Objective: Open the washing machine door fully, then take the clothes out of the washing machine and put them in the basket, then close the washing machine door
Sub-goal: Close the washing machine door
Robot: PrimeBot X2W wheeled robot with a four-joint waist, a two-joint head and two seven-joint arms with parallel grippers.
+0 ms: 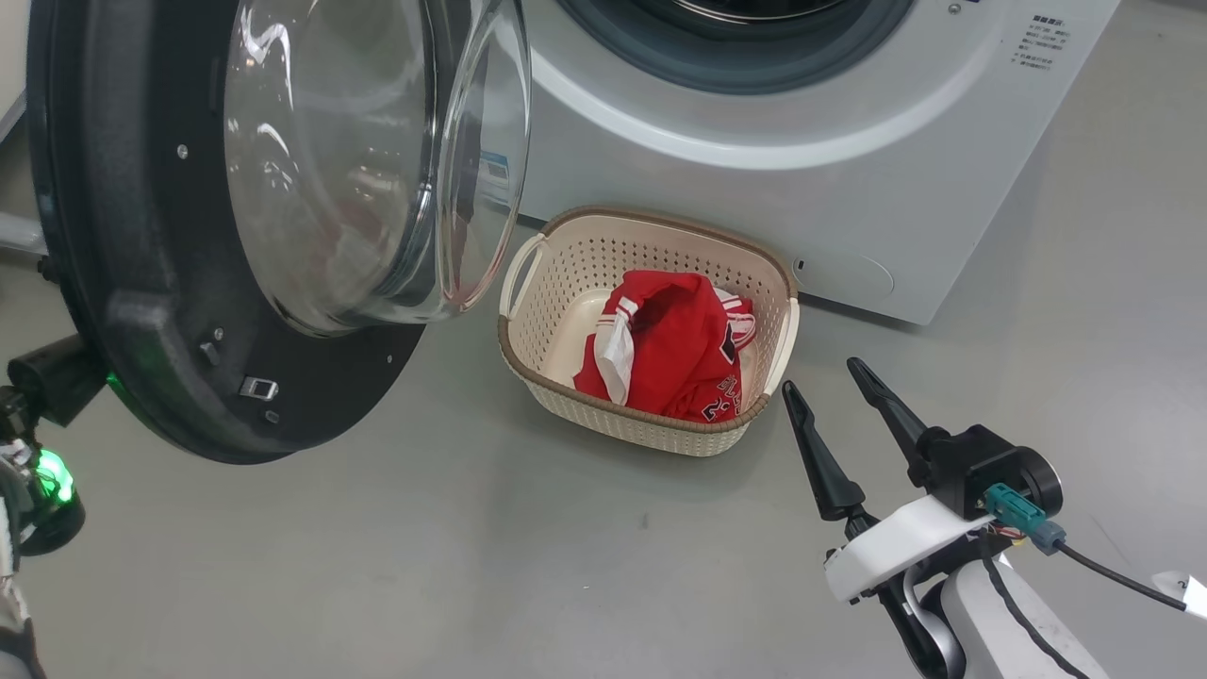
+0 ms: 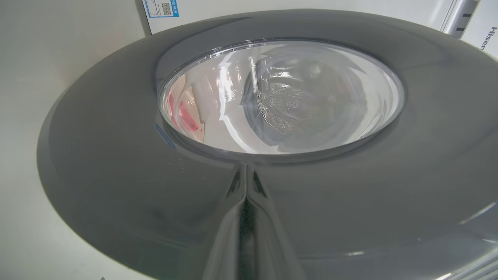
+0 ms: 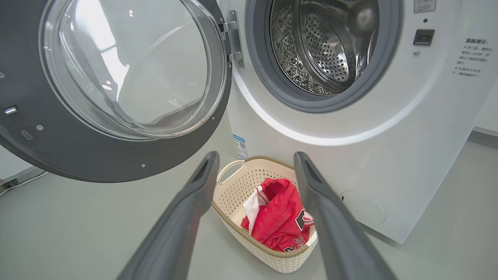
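Left wrist view: left gripper (image 2: 246,175), fingers pressed together, tips seemingly touching the glossy outer face of the washing machine door (image 2: 116,186); best pushed steadily near the rim toward the washing machine (image 1: 801,189) until latched; right gripper (image 1: 820,375), fingers wide, empty, beside the basket (image 1: 651,429) holding the red clothes (image 1: 674,349); door standing open, dark-rimmed, clear bowl bulging.

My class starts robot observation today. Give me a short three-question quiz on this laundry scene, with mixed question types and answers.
1. True or false: the red clothes lie inside the basket.
2. The washing machine door is: A) shut, B) swung open, C) taken off.
3. Which has its fingers spread apart, the left gripper or the right gripper?
Key: 1 true; 2 B; 3 the right gripper.
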